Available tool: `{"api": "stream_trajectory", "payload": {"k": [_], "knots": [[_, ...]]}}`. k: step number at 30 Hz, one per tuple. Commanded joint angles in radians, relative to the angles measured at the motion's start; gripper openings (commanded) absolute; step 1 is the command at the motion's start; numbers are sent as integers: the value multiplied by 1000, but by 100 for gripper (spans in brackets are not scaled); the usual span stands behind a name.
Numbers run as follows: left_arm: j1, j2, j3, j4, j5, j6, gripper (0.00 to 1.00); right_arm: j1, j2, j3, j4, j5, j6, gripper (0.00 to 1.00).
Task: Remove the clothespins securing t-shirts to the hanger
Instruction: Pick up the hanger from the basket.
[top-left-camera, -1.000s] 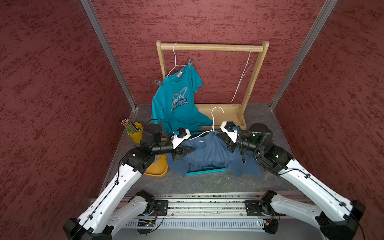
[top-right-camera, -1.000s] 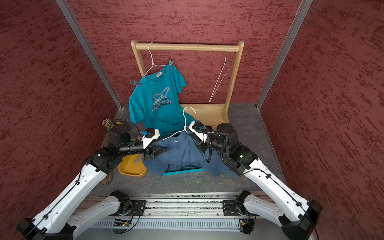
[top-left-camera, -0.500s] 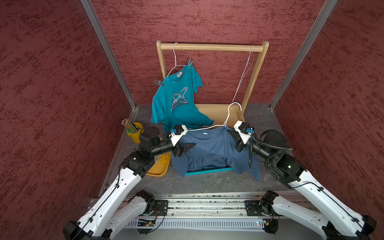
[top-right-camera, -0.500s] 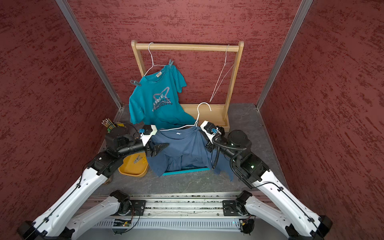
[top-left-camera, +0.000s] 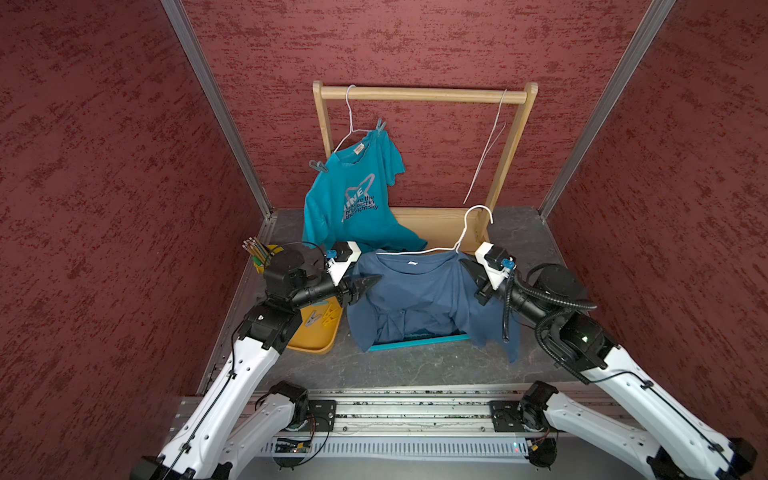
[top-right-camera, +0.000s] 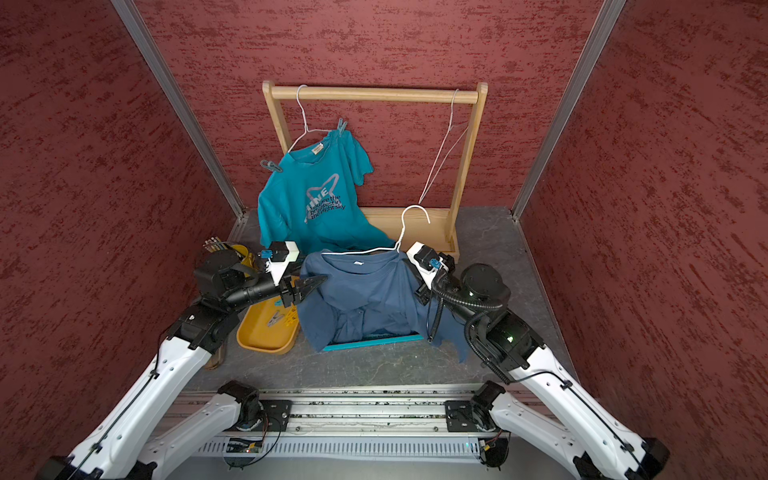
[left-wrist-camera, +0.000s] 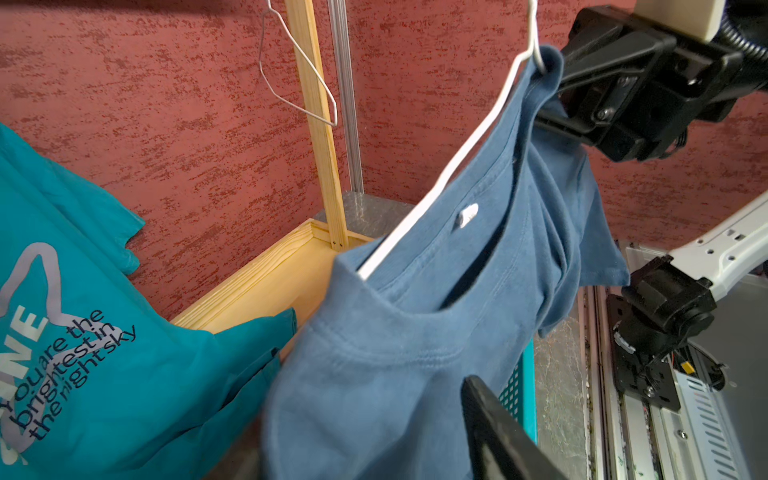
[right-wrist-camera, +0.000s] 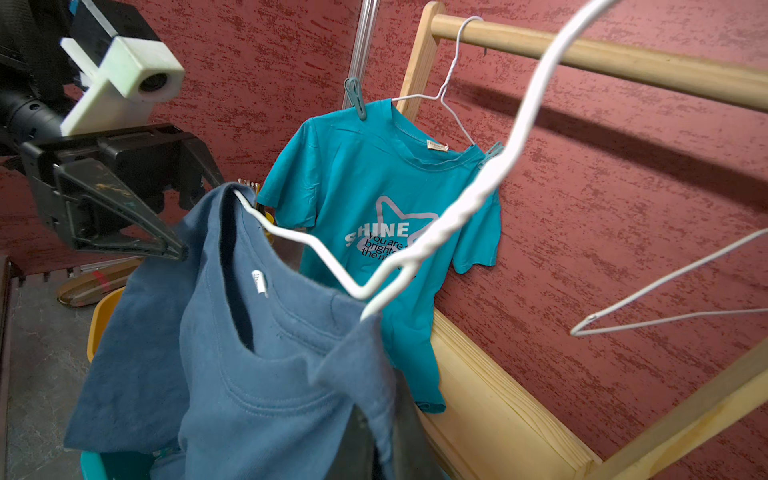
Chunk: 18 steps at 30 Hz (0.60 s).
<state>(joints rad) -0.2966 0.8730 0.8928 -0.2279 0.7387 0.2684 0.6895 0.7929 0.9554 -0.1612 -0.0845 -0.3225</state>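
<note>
Right wrist view: slim grey-teal clothespin (right-wrist-camera: 355, 98), seemingly plastic, on teal t-shirt (right-wrist-camera: 353, 178).

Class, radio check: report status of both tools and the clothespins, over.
Right tool shut on blue shirt, one shoulder. Left tool open at the other. Two clothespins on teal shirt. No obstruction seen.
</note>
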Motion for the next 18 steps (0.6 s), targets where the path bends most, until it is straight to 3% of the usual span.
{"api": "stream_trajectory", "payload": {"k": [1, 8, 18], "knots": [[20, 17, 23, -13, 91, -42, 47, 2, -31, 14, 44, 50, 5, 0], [21, 16, 13, 5, 94, -62, 0, 2, -39, 25, 33, 102, 22, 0], [19, 45, 31, 7, 56, -67, 0, 2, -81, 14, 95, 205, 18, 0]]}}
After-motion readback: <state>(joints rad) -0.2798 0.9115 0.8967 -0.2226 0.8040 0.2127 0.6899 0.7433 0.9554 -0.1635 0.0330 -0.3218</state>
